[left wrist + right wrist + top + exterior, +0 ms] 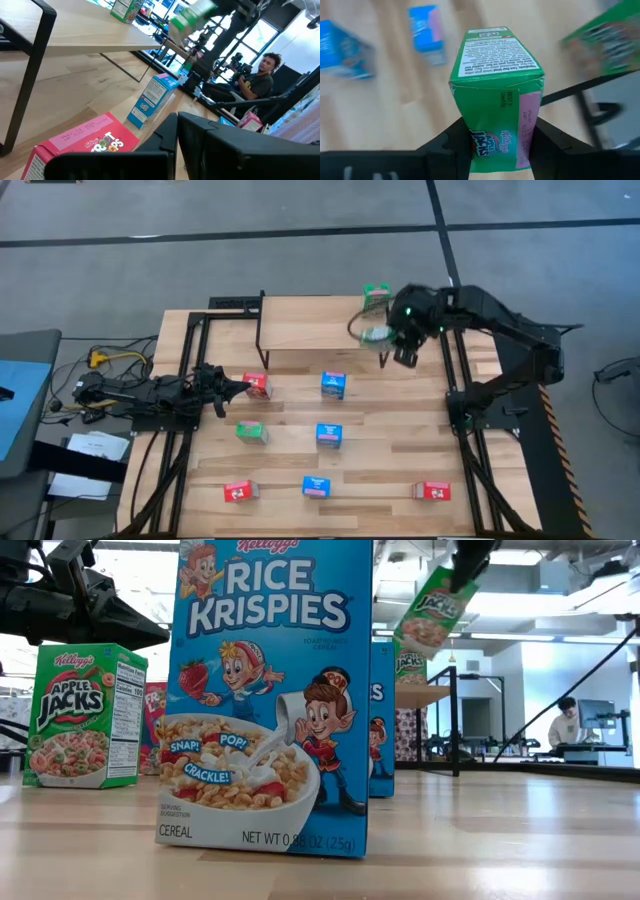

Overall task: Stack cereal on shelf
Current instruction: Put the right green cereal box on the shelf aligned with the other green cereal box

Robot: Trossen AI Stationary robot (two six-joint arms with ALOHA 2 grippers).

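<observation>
Two green cardboard cereal boxes matter most to me at this moment. One, a small green Apple Jacks carton, is clamped between the two dark fingers of my right gripper, which pinch it across its narrow sides; in the high view that gripper hangs over the right part of the small low shelf with the light wood rectangular top on thin black metal legs, and the carton is tilted in the air, as the low view shows. The other green box already stands upright on the shelf top, at its far right corner, just beside where my right gripper hovers.

My left gripper is pressed together with nothing between its fingers, stretched out low over the large slatted wooden tabletop, its tip right next to a small red cardboard cereal box.

On the tabletop below the shelf, a blue cardboard cereal box stands near the shelf's front edge, a second blue box sits in the middle row beside a third green box, and the near row holds a red box, a blue box and another red box. A seated person shows in the room beyond the table.
</observation>
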